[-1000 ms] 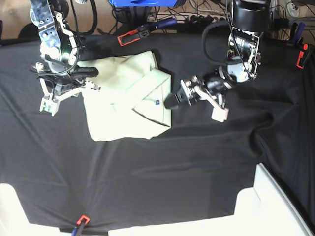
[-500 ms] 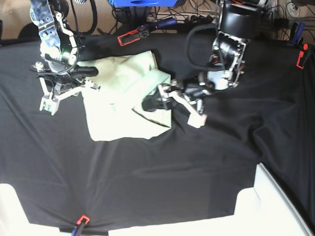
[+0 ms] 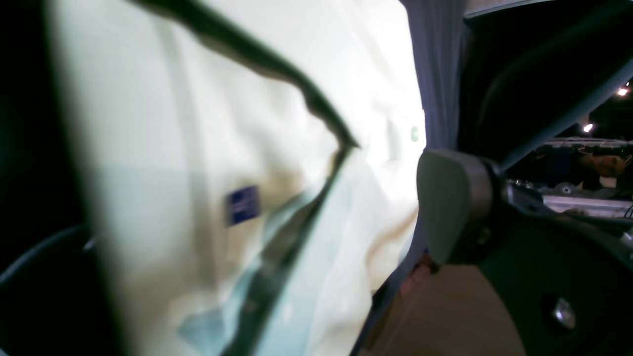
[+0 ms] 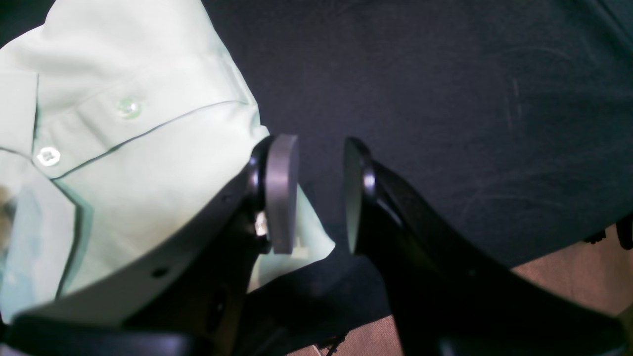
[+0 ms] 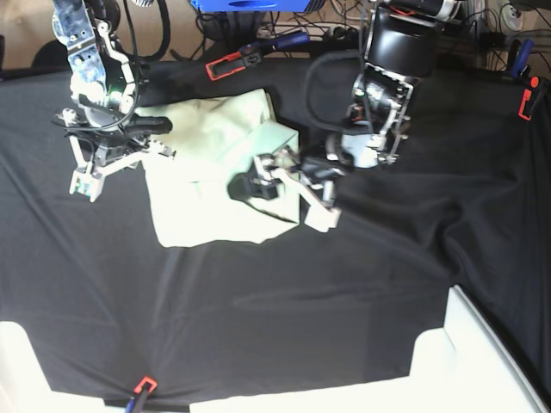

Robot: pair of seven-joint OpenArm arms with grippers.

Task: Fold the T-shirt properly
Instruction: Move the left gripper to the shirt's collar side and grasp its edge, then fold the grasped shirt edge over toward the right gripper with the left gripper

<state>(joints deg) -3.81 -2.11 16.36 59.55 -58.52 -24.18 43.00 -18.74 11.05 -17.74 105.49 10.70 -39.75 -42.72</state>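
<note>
Matt, smooth pale mint-green cotton shirt (image 5: pixel 207 172) with glossy plastic buttons (image 4: pixel 128 107); matt black woven cloth over table (image 5: pixel 284 301); smooth grey pads (image 4: pixel 282 193) on glossy black plastic right tool (image 4: pixel 316 193).

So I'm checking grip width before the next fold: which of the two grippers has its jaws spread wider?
The left gripper, reaching over the shirt near its blue tag, is wide open. The right gripper, at the shirt's edge, shows only a narrow gap.
</note>
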